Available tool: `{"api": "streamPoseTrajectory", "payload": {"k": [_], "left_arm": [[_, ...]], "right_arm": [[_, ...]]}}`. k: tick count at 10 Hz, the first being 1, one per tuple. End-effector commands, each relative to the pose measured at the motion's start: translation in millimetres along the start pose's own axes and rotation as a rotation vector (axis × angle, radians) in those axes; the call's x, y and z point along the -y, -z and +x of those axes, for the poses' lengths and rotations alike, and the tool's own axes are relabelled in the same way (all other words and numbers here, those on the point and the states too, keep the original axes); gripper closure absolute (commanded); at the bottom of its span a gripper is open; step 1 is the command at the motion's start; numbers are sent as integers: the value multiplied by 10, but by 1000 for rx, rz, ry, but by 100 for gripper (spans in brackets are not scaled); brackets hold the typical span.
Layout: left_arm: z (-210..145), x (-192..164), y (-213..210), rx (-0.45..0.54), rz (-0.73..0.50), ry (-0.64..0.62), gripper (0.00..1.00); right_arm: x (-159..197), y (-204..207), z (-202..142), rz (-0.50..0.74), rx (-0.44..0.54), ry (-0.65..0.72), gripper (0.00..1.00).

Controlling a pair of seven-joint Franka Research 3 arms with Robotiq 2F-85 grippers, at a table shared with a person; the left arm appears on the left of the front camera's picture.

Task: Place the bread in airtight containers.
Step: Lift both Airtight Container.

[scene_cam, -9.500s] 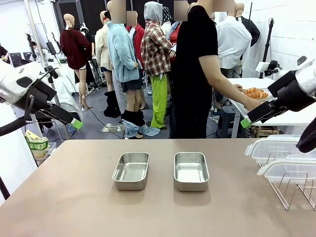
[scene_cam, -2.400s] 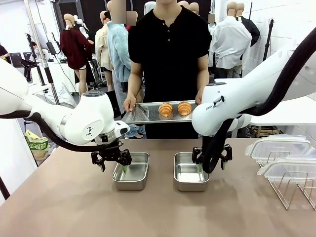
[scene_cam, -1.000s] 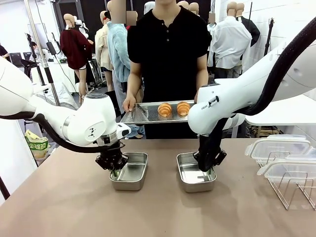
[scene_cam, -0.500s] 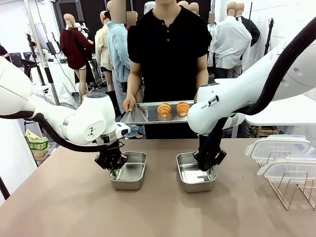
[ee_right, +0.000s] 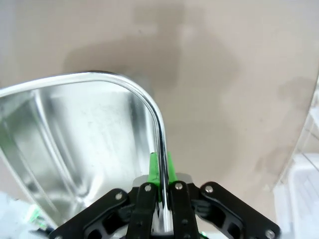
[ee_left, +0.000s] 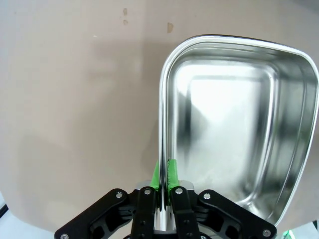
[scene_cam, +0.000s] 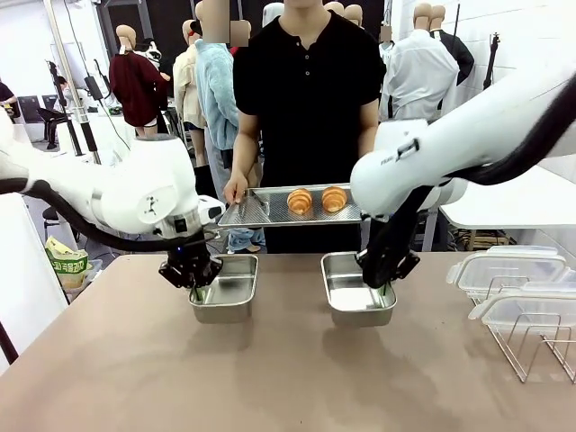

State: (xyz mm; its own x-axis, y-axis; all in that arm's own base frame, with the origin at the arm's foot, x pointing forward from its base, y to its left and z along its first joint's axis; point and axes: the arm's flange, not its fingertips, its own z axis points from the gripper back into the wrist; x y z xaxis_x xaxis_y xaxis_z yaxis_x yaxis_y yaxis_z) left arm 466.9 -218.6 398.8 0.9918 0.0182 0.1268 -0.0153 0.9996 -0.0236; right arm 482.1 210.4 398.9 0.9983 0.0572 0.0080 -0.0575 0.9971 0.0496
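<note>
The left tin [scene_cam: 227,295] has shifted toward 10 o'clock and the right tin [scene_cam: 349,299] slightly toward 12. The left gripper [ee_left: 163,173] pinches its tin's 9 o'clock rim, and the right gripper [ee_right: 160,168] clamps its tin's 3 o'clock rim. Both rolls [scene_cam: 301,200] lie on the person's tray [scene_cam: 279,213], beyond the tins at 12 o'clock.

My left gripper [ee_left: 163,174] and right gripper [ee_right: 160,172]: black, with green pads [ee_left: 172,172]; left tin [scene_cam: 229,290] and right tin [scene_cam: 346,294]: mirror-bright silver; table [scene_cam: 270,378]: matte taupe; at twelve o'clock, rolls [scene_cam: 301,200]: glossy golden-brown, ridged.
</note>
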Motion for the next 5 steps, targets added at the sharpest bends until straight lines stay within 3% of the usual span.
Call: {"api": "streamPoseTrajectory", "payload": {"k": [1, 5], "left_arm": [[-57, -37, -328, -5, -48, 29, 100], [-97, -60, -1029, 100, -44, 39, 100]], "right_arm": [[78, -350, -257, 31, 26, -20, 100], [138, -964, -454, 25, 0, 10, 100]]}}
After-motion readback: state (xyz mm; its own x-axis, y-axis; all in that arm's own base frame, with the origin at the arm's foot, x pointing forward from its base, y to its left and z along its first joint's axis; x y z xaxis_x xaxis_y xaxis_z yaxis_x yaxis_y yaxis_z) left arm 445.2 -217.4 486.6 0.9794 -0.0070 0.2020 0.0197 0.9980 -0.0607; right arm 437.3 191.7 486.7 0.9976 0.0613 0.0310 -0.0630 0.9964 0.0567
